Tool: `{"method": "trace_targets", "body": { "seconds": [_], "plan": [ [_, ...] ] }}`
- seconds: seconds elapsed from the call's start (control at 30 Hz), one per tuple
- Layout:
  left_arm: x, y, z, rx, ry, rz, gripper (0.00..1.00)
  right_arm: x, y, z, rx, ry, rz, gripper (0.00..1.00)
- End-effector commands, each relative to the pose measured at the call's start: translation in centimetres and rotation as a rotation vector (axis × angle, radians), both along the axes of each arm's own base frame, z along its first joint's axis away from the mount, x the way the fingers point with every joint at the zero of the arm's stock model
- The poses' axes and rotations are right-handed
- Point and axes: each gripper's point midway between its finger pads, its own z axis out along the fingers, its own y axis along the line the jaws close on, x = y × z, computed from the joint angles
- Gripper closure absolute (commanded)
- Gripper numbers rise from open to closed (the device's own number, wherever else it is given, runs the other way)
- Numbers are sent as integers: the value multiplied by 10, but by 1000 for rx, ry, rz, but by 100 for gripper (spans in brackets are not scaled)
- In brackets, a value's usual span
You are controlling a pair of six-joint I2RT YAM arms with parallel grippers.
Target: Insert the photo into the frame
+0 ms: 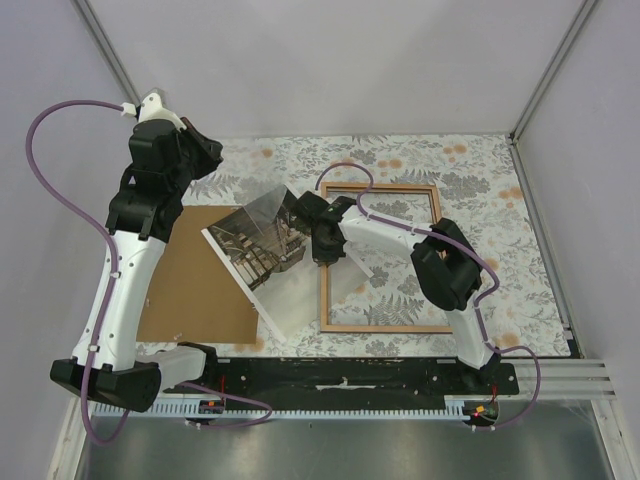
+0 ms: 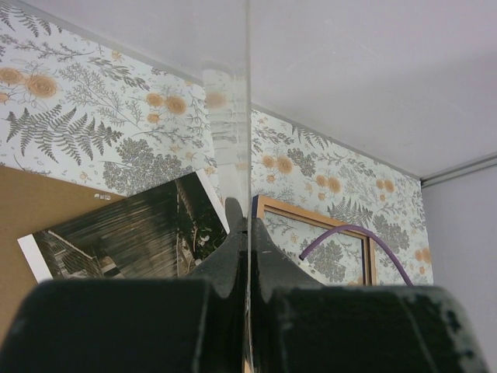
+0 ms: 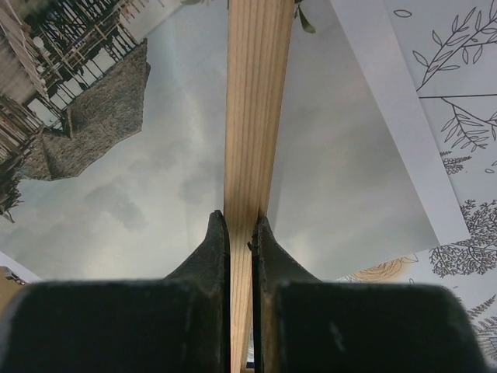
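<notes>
near edge, lower left of the top view: brown backing panel (image 1: 195,285) flat on the floral cloth (image 1: 455,160), right edge tucked under the photo (image 1: 250,252).

centre-left: photo lying printed side up, skewed to the table edges, white margin toward lower centre, partly on the panel and partly on the cloth.

centre-right: frame (image 1: 385,328) with light wood side up. not around the photo, only its left rail crossing the photo's printed sky.

right gripper (image 3: 238,227) at that left rail, clamped tight on the wood strip. grey sky of the print visible beneath on both sides of the rail. rail lifted or resting on the print: cannot tell.

farther back, upper left: left gripper (image 2: 242,225) closed on the edge of a clear pane (image 2: 229,132). pane raised off the table above the photo, seen edge-on in the wrist view.
</notes>
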Motion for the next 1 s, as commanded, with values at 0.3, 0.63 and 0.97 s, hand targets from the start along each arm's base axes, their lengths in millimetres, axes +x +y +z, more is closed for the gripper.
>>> {"method": "trace_targets", "body": {
  "seconds": [0.3, 0.63, 0.97],
  "plan": [
    [1, 5, 34, 25, -102, 8, 98, 21, 37, 22, 136, -74, 31, 78],
    [2, 6, 35, 28, -103, 12, 98, 22, 32, 24, 127, -84, 36, 55],
    [7, -15, 40, -7, -120, -93, 98, 40, -91, 73, 117, -200, -138, 49]
  ]
}}
